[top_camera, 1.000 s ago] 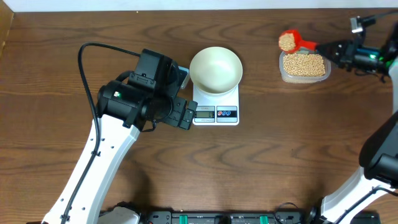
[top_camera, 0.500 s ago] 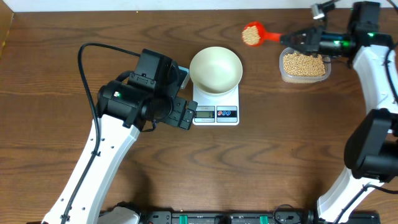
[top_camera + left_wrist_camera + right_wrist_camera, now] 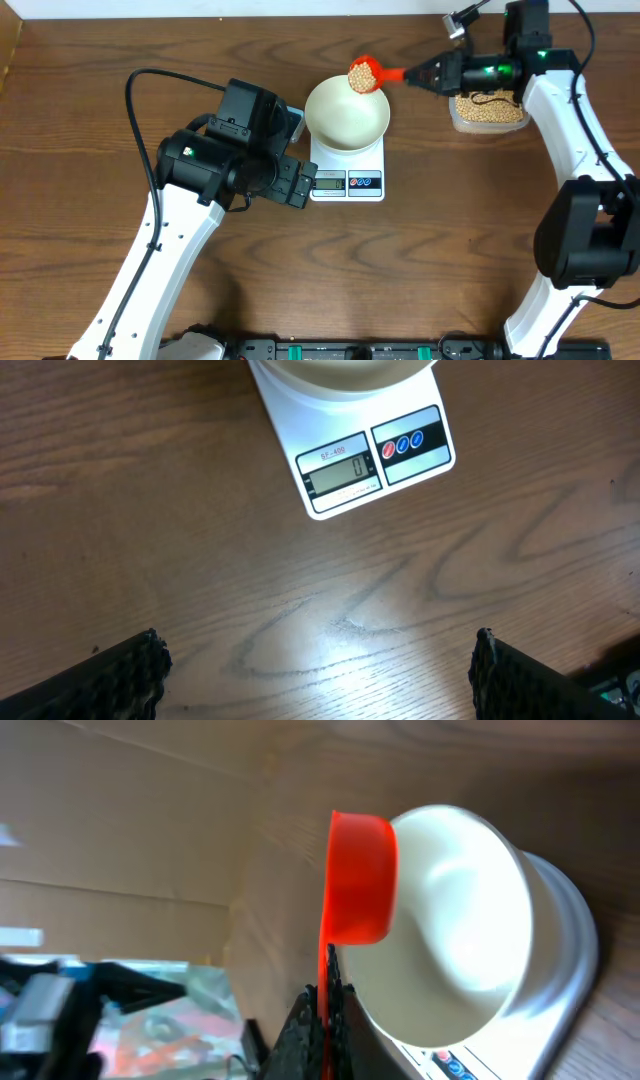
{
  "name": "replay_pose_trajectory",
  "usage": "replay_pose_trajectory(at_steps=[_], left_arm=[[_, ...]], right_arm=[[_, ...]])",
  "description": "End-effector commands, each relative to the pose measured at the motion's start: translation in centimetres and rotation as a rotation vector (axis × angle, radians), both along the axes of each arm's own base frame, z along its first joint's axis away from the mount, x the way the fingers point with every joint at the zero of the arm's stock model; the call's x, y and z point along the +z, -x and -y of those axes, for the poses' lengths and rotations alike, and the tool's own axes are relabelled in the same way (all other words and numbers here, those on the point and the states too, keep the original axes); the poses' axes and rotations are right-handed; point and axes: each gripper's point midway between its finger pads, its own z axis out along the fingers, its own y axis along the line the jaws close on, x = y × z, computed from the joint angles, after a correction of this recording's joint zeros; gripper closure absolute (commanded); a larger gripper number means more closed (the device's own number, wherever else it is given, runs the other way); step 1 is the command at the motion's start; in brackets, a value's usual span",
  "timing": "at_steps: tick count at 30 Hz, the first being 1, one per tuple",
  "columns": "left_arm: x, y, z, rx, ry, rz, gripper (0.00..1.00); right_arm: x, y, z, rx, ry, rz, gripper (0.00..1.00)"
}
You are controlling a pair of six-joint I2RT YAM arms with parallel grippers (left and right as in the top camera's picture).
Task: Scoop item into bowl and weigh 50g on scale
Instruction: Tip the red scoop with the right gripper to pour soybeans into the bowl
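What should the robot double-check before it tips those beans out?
1. Grip: right gripper shut on the scoop handle: ok.
2. Load: beans fill the scoop: ok.
3. Aim: scoop fully above the bowl: not ok, only at its far rim.
4. Bowl sits on the scale, empty: ok.
5. The display reads zero: ok.
6. The left gripper is out of the way: ok, open, empty, beside the scale.

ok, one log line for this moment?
right claw: shut on scoop | scoop: beans aboard, over bowl rim | bowl: empty, on scale | left claw: open
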Motion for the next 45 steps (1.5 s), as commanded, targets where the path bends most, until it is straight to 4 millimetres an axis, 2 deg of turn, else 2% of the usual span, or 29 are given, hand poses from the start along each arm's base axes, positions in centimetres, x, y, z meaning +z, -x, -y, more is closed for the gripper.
replay_pose_trajectory(at_steps=[1, 20, 33, 45], left_arm=[[-0.2, 0.2, -0.3, -0.009, -0.015, 0.002, 0.02], [-0.2, 0.2, -0.3, -0.009, -0.015, 0.002, 0.02], [-0.2, 0.2, -0.3, -0.009, -0.015, 0.002, 0.02], [-0.2, 0.2, -0.3, -0.009, -0.015, 0.002, 0.02]], right_arm=[[-1.7, 0.0, -0.8, 0.013, 0.108, 0.043, 0.99], [-6.8, 1.1, -4.3, 0.162, 0.562, 0.286, 0.99], [-7.0, 0.7, -4.7, 0.197, 0.625, 0.372, 0.99], [-5.7, 0.4, -6.1, 0.253, 0.629, 0.5, 0.99]])
